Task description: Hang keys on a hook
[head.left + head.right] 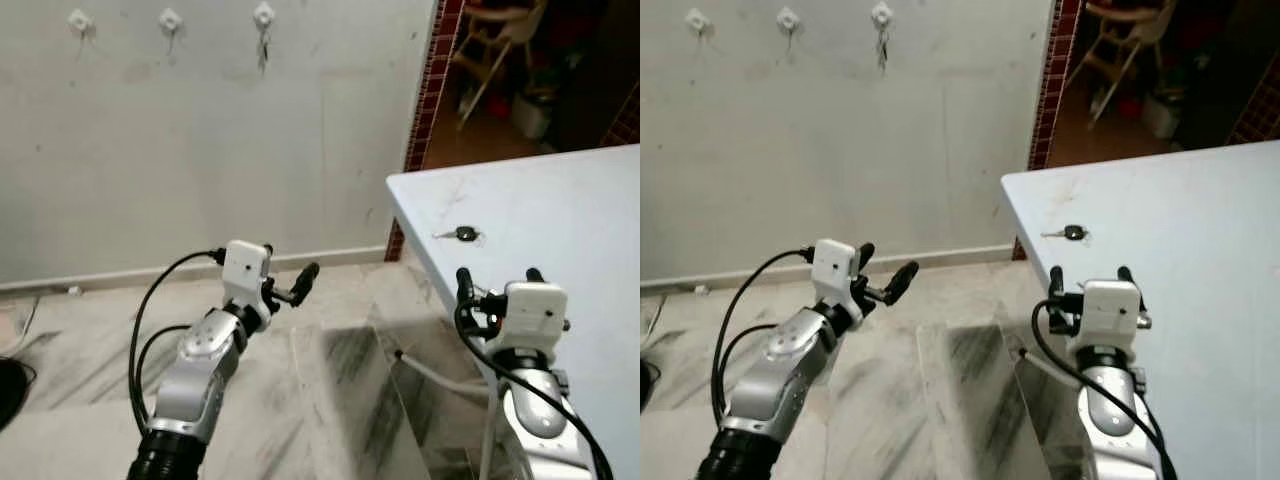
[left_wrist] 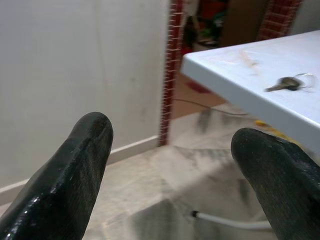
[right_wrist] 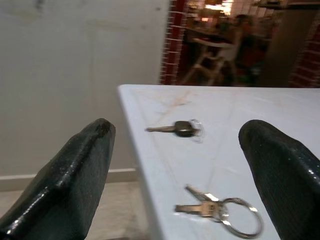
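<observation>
Three white hooks (image 1: 170,18) sit in a row high on the pale wall, the right one (image 1: 263,15) with something dark hanging below it. A black-headed key (image 1: 465,234) lies near the corner of the light blue table (image 1: 580,210). The right wrist view shows that key (image 3: 182,129) farther off and a ring of keys (image 3: 220,209) closer, near the table edge. My right gripper (image 1: 498,280) is open over the table's near edge, short of both. My left gripper (image 1: 290,265) is open and empty above the floor, left of the table.
A red brick pillar (image 1: 430,90) ends the wall, and a doorway with a wooden high chair (image 1: 495,40) lies beyond it. A white table leg stands on the marble floor under the table. A dark object (image 1: 10,390) sits at the far left.
</observation>
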`<state>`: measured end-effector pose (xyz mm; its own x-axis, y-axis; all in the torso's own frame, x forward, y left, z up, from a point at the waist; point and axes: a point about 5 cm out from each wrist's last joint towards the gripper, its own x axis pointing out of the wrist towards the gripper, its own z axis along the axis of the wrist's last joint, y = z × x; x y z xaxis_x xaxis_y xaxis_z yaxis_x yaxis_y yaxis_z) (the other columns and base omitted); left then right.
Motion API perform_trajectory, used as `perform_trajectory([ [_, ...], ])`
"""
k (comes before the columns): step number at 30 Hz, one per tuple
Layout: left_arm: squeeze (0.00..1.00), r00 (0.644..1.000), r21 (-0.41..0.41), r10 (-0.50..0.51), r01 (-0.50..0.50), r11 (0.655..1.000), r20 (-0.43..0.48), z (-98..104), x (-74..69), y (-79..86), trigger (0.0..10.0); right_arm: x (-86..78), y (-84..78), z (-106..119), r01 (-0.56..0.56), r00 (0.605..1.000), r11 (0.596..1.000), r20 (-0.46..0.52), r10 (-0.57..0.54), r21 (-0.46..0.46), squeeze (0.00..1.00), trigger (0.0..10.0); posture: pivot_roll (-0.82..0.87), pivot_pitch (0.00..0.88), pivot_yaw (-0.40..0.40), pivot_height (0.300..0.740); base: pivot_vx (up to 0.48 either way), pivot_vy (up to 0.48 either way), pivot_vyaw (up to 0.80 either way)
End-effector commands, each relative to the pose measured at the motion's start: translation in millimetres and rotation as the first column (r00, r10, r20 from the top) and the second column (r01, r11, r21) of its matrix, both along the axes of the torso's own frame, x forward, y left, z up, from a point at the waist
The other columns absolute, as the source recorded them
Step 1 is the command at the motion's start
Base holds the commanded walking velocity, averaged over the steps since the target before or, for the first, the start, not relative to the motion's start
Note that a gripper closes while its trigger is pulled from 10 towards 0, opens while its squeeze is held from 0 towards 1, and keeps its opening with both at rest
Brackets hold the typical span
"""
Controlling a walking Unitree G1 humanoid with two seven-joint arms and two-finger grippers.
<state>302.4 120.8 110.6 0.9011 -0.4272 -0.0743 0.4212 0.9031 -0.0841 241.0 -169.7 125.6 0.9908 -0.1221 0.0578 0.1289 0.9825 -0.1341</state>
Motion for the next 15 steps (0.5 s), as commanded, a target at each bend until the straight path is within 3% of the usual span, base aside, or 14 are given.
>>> perform_trajectory([
  [1, 0.00, 1.000, 0.008, -0.023, 0.023, 1.000, 0.000, 0.2, -0.3, -6.8, 10.0, -1.5, -8.6, -4.0, 0.026, 0.999, 1.000, -0.022, -0.026, -0.017, 0.00, 10.0, 0.01, 0.000, 0.032, 0.740, 0.000, -0.337, 0.00],
  [5, 0.00, 1.000, -0.013, -0.020, 0.020, 1.000, -0.002, 0.4, -0.5, -6.8, 10.0, -1.7, -8.4, -4.5, 0.024, 0.999, 1.000, -0.025, -0.024, -0.016, 0.00, 10.0, 0.01, 0.000, 0.032, 0.740, 0.000, -0.300, 0.00],
  [15, 0.00, 1.000, 0.000, -0.008, 0.008, 1.000, -0.002, 0.4, 0.1, -4.4, 10.0, 0.1, -6.0, -6.6, 0.004, 0.999, 1.000, -0.041, -0.004, -0.009, 0.00, 10.0, 0.01, 0.000, 0.029, 0.740, 0.000, 0.000, 0.00],
])
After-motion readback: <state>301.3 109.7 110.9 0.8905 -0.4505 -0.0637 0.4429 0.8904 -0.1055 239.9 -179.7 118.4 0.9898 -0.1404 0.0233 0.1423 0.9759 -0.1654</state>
